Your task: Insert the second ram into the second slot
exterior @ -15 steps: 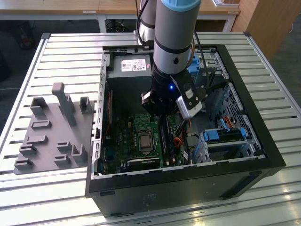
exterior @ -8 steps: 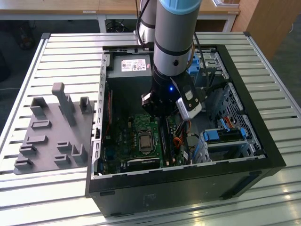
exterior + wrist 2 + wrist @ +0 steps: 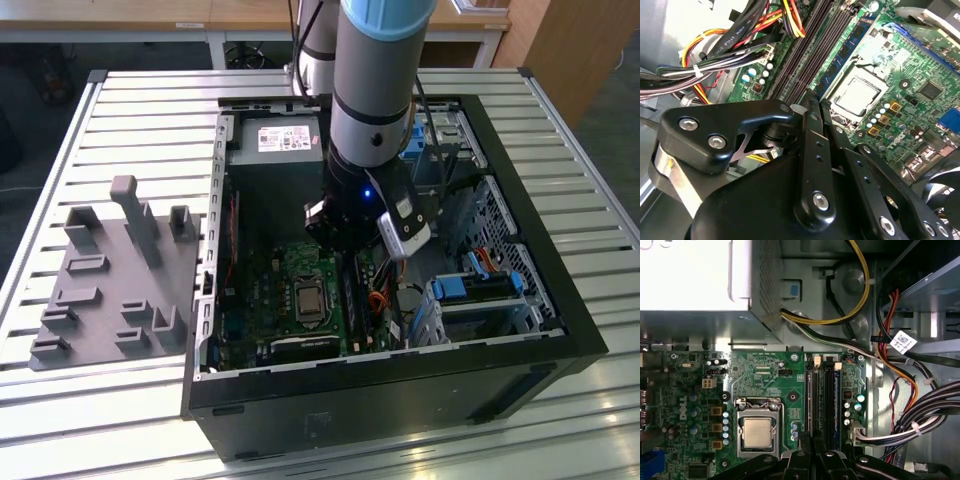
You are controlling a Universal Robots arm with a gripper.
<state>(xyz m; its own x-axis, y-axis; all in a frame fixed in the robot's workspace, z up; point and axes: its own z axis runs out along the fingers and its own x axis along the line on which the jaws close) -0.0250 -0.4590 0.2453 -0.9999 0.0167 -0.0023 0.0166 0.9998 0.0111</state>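
So the gripper [image 3: 816, 106] is down inside the PC case [image 3: 380, 400], right over the memory slots, and I honestly can't tell whether it's clamped on anything or let go. The second ram [image 3: 844, 54], the dark-blue stick, stands on edge on the CPU socket [image 3: 857, 95] side of the slots, its near end just beside the gripper. Seated or only resting, can't say.

My worry is that the empty slots [image 3: 805, 55] sit packed right beside it. A slightly skewed push could jam one end, flex the motherboard [image 3: 905, 60], or leave the white latch [image 3: 816, 360] unclipped. The cable bundle [image 3: 740, 35] looks near enough to snag too.
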